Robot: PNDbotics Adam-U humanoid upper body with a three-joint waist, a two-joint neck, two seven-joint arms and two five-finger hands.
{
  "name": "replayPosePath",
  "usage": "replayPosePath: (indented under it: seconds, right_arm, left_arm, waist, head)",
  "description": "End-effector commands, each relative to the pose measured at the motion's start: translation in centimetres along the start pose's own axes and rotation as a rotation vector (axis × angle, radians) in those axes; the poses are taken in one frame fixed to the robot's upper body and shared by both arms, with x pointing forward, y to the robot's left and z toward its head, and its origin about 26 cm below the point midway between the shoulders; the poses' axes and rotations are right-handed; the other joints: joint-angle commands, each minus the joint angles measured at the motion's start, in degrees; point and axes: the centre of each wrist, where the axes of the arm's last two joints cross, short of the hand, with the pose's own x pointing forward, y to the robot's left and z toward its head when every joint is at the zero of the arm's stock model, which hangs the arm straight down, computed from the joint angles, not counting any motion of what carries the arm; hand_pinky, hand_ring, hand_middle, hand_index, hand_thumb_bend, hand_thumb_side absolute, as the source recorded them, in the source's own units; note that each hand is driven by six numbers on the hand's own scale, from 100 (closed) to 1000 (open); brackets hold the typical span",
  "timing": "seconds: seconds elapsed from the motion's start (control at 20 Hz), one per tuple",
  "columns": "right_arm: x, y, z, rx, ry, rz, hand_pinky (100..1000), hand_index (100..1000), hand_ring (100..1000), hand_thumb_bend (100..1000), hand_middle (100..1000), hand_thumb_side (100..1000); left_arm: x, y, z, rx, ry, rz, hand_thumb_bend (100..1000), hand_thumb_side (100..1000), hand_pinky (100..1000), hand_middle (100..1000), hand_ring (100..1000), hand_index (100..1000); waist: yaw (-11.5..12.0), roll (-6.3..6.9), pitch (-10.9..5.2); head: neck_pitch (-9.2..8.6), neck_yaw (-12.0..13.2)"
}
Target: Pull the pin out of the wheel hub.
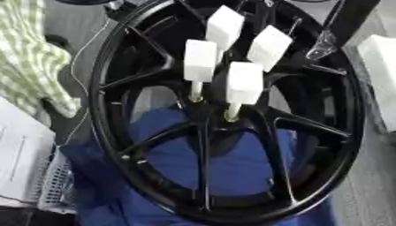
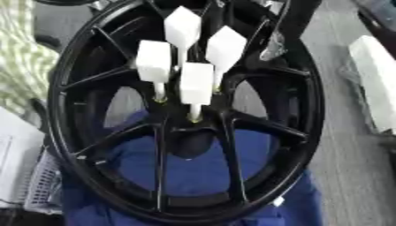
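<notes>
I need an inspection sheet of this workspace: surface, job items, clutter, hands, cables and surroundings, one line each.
Surface: blue cloth under the wheel; grey floor at the right.
Job's things: black wheel with spokes; four white-handled pins stand in the hub, none pulled yet.
Clutter: white box at right edge, white basket at lower left.
Hands: black gripper over the wheel's upper right.
Cables: thin white cord along the wheel's left rim.
Surroundings: green checked fabric at upper left; white sheet at left.
</notes>
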Motion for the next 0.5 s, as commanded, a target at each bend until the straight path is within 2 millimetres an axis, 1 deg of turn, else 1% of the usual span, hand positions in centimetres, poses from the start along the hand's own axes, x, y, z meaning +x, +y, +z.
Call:
replayPosePath:
  seconds: [0.05, 0.2, 0.35, 0.5]
  right_arm:
    - [0.1, -0.95, 1.56, -0.009, 0.018, 0.018, 826, 716, 661, 482, 660, 100]
    - [0.1, -1.0, 1.74, -0.018, 0.018, 0.006, 821, 706, 651, 452, 648, 100]
    - [0.11, -0.98, 1.86, -0.022, 0.021, -0.002, 819, 704, 650, 451, 647, 100]
    - [0.11, -0.86, 1.89, -0.02, 0.024, -0.004, 817, 710, 661, 492, 651, 100]
  left_arm:
    - [0.72, 0.38, -0.42, 0.008, -0.028, -0.005, 540, 646, 783, 710, 716, 802]
    - [0.66, 0.41, -0.38, 0.012, -0.026, -0.005, 540, 647, 784, 710, 715, 802]
    - [0.62, 0.42, -0.34, 0.014, -0.024, -0.005, 540, 647, 784, 710, 715, 802]
    - [0.61, 0.41, -0.32, 0.015, -0.024, -0.004, 541, 647, 784, 710, 715, 802]
  waist:
    - [-0.05, 0.22, -1.24]
    - [-0.07, 0.24, -1.21]
    - [-0.08, 0.19, -1.2]
    - [-0.05, 0.1, -1.15]
  head:
    - [-0.29, -0.32]
    - [-0.28, -0.26]
    - [-0.27, -0.22]
    - [-0.38, -0.06]
